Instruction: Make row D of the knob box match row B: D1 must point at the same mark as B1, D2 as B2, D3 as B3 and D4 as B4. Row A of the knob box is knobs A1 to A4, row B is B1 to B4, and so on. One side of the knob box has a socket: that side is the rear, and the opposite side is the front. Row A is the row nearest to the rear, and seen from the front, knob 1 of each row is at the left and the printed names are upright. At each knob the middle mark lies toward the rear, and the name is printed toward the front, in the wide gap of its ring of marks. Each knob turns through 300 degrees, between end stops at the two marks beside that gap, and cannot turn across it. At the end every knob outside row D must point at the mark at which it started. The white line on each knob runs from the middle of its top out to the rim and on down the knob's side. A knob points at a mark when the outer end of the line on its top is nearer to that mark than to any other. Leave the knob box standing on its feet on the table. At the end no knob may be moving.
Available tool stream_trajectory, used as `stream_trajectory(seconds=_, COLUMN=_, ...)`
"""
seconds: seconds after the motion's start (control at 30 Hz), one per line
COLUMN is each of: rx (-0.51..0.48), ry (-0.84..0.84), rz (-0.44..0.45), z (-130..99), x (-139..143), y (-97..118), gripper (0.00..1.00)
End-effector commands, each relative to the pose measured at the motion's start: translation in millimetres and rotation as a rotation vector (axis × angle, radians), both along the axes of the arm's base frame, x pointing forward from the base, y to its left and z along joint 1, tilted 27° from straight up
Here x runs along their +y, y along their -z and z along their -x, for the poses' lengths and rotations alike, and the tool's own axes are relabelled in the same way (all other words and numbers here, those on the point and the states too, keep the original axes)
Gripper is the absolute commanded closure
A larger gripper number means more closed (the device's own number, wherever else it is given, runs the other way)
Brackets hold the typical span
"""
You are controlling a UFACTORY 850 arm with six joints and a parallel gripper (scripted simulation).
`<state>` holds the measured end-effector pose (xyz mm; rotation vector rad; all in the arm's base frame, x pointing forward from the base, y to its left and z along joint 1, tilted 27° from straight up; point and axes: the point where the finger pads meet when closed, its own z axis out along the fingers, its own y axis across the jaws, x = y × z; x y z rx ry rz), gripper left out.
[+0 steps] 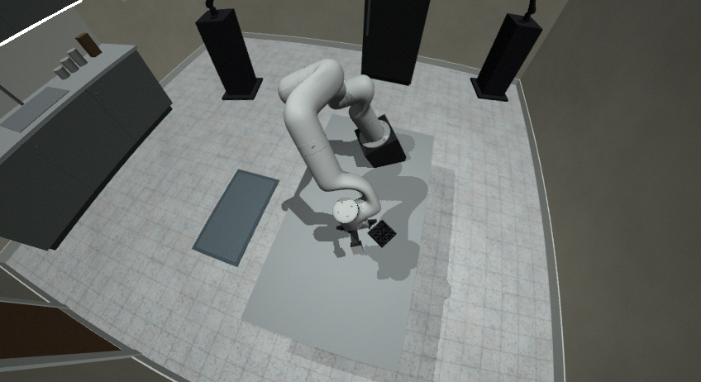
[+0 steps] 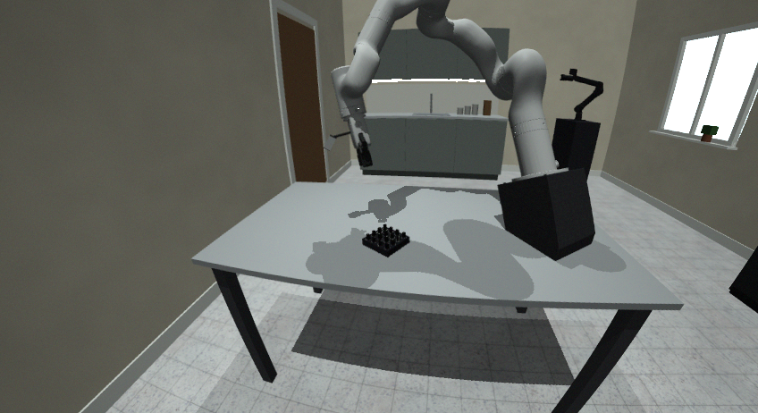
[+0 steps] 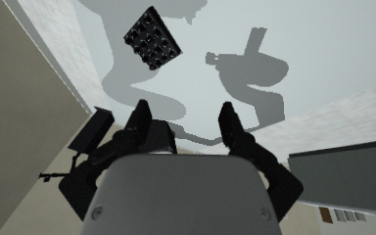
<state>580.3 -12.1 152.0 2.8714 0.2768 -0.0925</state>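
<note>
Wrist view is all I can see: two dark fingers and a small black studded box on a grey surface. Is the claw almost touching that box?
Observer: No. In the exterior view the black two-fingered gripper hangs high above the grey table, well clear of the small black knob box.
Operator: Is it straight over the box?
Observer: Not quite. From the top view the gripper sits just beside the box, not over it.
Operator: Is it carrying anything?
Observer: Nothing; the fingers stand wide open and empty.
Operator: What holds the arm up?
Observer: A black block pedestal standing on the same table.
</note>
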Motion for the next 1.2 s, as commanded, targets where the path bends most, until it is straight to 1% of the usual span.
stream_trajectory(seconds=0.0, rx=-0.003, ry=-0.078, rz=0.093, z=3, x=0, y=31, gripper=0.00)
stream_trajectory(seconds=0.07, rx=-0.003, ry=-0.078, rz=0.093, z=3, x=0, y=31, gripper=0.00)
stream_trajectory(seconds=0.13, rx=-0.003, ry=-0.157, rz=0.141, z=7, x=4, y=57, gripper=0.00)
stream_trajectory(seconds=0.17, rx=-0.003, ry=-0.160, rz=0.143, z=7, x=4, y=58, gripper=0.00)
stream_trajectory(seconds=0.2, rx=-0.003, ry=-0.195, rz=0.159, z=9, x=6, y=69, gripper=0.00)
stream_trajectory(seconds=0.23, rx=-0.003, ry=-0.199, rz=0.161, z=9, x=7, y=71, gripper=0.00)
stream_trajectory(seconds=0.27, rx=-0.003, ry=-0.233, rz=0.174, z=11, x=9, y=81, gripper=0.00)
stream_trajectory(seconds=0.3, rx=-0.003, ry=-0.237, rz=0.175, z=11, x=10, y=82, gripper=0.00)
stream_trajectory(seconds=0.37, rx=-0.004, ry=-0.305, rz=0.196, z=16, x=16, y=103, gripper=0.00)
stream_trajectory(seconds=0.4, rx=-0.004, ry=-0.308, rz=0.196, z=16, x=17, y=103, gripper=0.00)
stream_trajectory(seconds=0.47, rx=-0.004, ry=-0.369, rz=0.208, z=21, x=24, y=122, gripper=0.00)
stream_trajectory(seconds=0.5, rx=-0.004, ry=-0.372, rz=0.208, z=21, x=24, y=122, gripper=0.00)
stream_trajectory(seconds=0.57, rx=-0.003, ry=-0.426, rz=0.213, z=27, x=31, y=138, gripper=0.00)
stream_trajectory(seconds=0.63, rx=-0.003, ry=-0.426, rz=0.213, z=27, x=31, y=138, gripper=0.00)
stream_trajectory(seconds=0.77, rx=0.001, ry=-0.512, rz=0.213, z=37, x=43, y=163, gripper=0.00)
stream_trajectory(seconds=0.9, rx=0.006, ry=-0.563, rz=0.208, z=44, x=51, y=178, gripper=0.00)
stream_trajectory(seconds=1.03, rx=0.008, ry=-0.584, rz=0.205, z=48, x=54, y=184, gripper=0.00)
stream_trajectory(seconds=1.17, rx=0.008, ry=-0.588, rz=0.205, z=48, x=55, y=185, gripper=0.00)
